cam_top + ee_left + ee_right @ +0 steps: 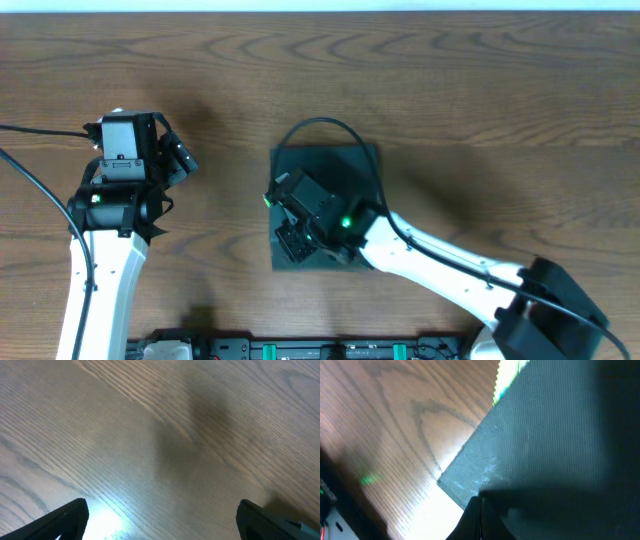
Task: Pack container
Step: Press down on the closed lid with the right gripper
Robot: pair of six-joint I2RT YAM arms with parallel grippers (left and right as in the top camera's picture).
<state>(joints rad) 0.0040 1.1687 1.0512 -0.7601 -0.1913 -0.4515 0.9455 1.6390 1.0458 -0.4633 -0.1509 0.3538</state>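
Right gripper [296,240] is low over the near-left corner of the container [345,165]. Contact is unclear, but the jaws are together. The container lies flat on the table [480,80], lid apparently down.

Likely handling: light, fairly stiff cardboard that dents easily, with a matte, grippy skin. Best hold is the flap's free edge.

The right arm reaches in from near-right of the container, wrist pitched down. Left gripper [165,516] is well left of the container, fingers spread wide over bare wood.
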